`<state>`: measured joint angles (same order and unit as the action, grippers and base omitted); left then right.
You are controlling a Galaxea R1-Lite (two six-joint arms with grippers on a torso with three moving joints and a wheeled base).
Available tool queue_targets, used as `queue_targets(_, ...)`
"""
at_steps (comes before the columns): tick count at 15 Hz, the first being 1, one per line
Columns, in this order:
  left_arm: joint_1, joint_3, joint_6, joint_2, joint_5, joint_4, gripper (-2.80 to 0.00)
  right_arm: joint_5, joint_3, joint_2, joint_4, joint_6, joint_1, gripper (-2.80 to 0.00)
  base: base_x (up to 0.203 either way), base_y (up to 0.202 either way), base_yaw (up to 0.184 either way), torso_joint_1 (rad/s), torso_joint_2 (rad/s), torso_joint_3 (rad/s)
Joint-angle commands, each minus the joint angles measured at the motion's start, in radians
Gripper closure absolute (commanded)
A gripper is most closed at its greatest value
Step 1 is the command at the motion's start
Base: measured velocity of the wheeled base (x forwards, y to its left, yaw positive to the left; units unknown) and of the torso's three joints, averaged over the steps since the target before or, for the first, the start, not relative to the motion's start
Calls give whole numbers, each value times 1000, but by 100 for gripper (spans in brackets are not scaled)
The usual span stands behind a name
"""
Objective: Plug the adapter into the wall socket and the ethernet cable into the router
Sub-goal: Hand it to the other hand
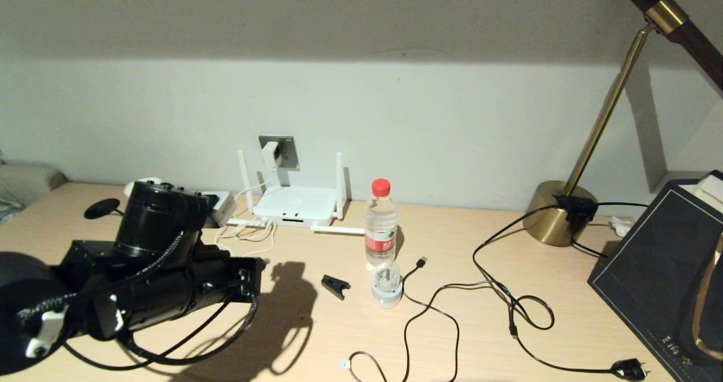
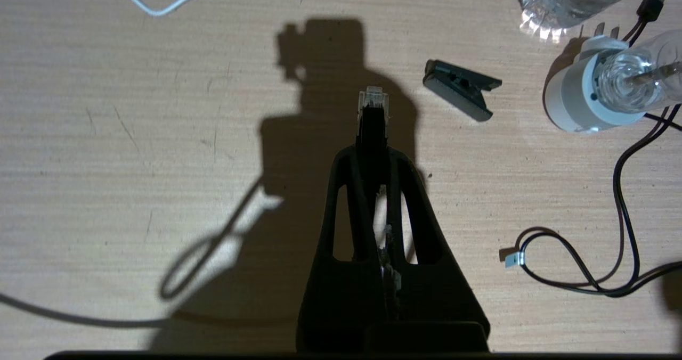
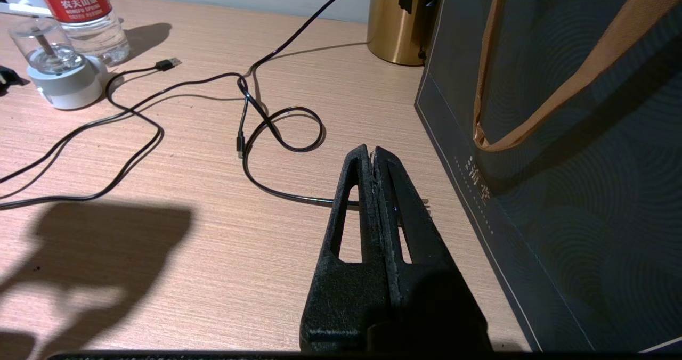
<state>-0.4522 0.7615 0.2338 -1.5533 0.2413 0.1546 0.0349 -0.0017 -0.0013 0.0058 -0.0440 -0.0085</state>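
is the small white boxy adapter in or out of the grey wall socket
In. In the head view the small white boxy adapter sits on the square grey metallic wall socket, its thin white cord hanging down.

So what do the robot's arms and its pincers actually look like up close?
All matt black. The left arm is built of chunky cylinders and boxy blocks, with braided black cables looping along it and a white connector near the base. The left gripper and the right gripper are each a pair of long tapering fingers with slot-shaped cut-outs, rough-textured like printed plastic. No markings show.
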Motion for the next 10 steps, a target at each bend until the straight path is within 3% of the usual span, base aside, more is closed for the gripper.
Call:
queue_targets(1,6,2,-11,-44,1,59,0,0,0,1,0,0,1,0,0,0,0,0,0,0)
queue_targets(5,99,7,-94,-164,-31,240,0,-1,0,1,0,0,0,0,0,0,0,0,0,0)
queue_targets(10,142,42,-171,-317,-42,454,0,0,0,1,0,0,1,0,0,0,0,0,0,0)
